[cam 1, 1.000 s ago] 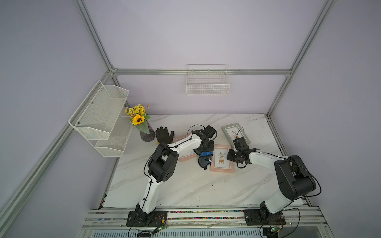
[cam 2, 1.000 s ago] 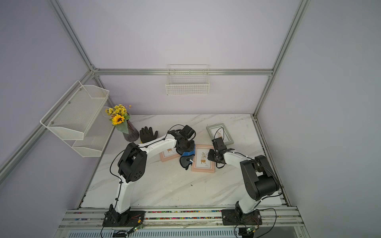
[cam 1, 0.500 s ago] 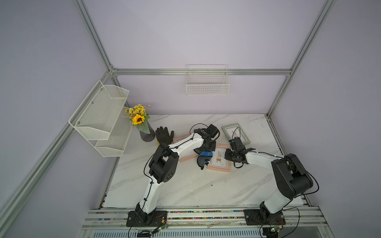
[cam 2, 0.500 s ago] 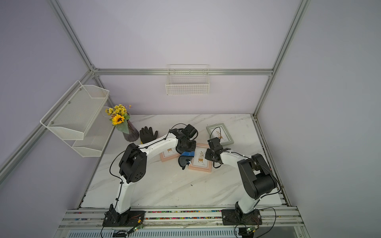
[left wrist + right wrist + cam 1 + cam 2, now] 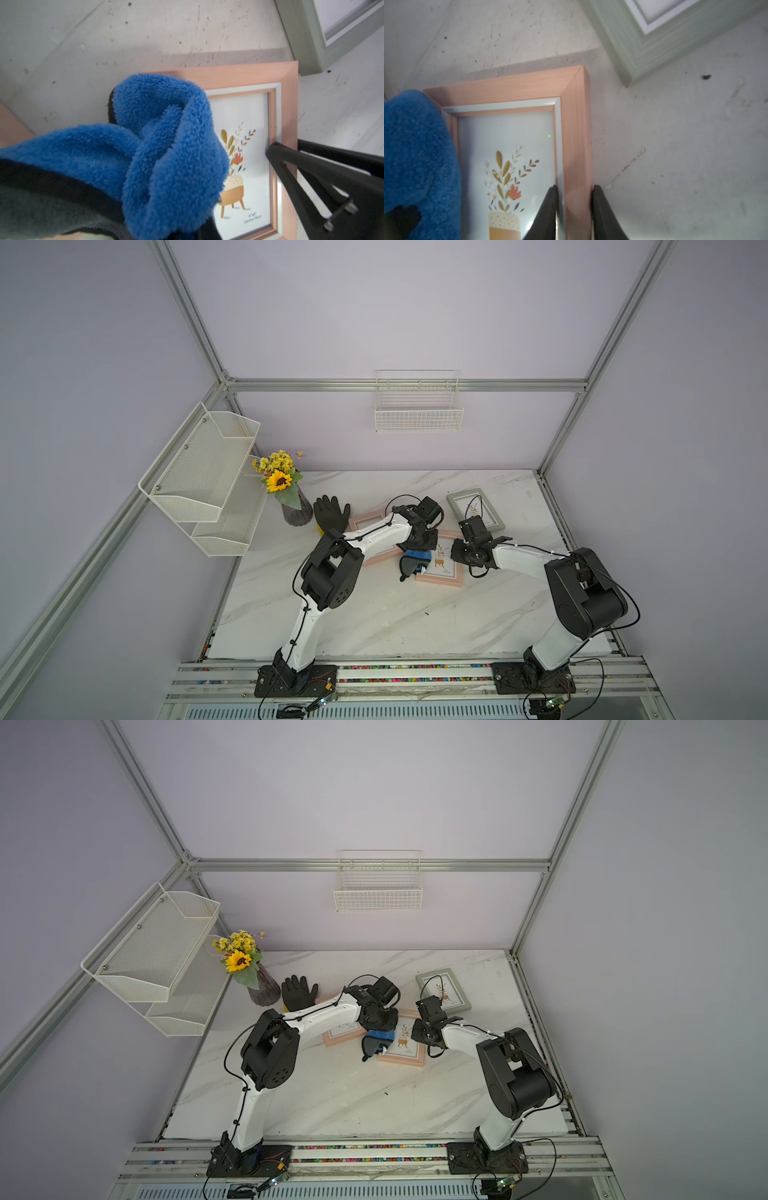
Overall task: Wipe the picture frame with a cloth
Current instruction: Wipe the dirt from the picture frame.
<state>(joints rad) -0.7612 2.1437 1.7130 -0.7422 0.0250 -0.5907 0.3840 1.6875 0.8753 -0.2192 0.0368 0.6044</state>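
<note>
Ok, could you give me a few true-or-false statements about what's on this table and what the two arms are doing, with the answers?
1. The left gripper is shut on the blue cloth. True.
2. The right gripper straddles a rail of the green frame. False: its fingers sit either side of a rail of the pink frame with the plant print. The green frame lies apart.
3. Three picture frames lie on the marble table. True: the third is a second pink frame.
4. The black glove lies on top of the green frame. False: the black glove lies on the table beside the vase of flowers.
5. The cloth hides the whole print. False: the potted plant shows beside it.
</note>
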